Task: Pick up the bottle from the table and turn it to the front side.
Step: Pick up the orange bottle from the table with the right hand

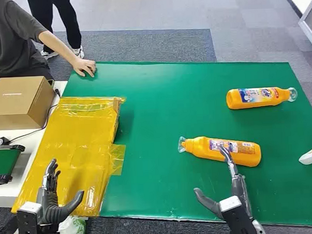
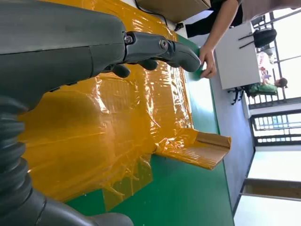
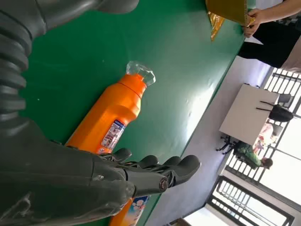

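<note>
Right hand [image 1: 232, 196] is open, fingers [image 1: 228, 160] spread and extended, holding nothing. Near bottle [image 1: 222, 150] lies on its side on the green mat [image 1: 177, 105], just ahead of the fingertips; one fingertip overlaps its body in the head view, contact can't be confirmed. Its clear cap [image 1: 181, 144] sits to the left of the fingers, label facing up. In the right wrist view the fingers [image 3: 160, 169] hover above the bottle [image 3: 110, 122], thumb off to the other side.

Second bottle [image 1: 261, 97] lies on its side well beyond the right fingers, cap pointing right.

Left hand [image 1: 49, 199] is open, fingers apart, empty, above the yellow film [image 1: 77, 146] covering a flat box [image 2: 209, 148]. Same hand in the left wrist view [image 2: 106, 52], fingers [image 2: 160, 47] stretched over the film.

A person's hand [image 1: 85, 67] rests on the far left corner of the mat, well beyond the left fingers. A brown box [image 1: 18, 101] sits left of the film. A white object [image 1: 311, 155] lies at the mat's edge, right of the right fingers.
</note>
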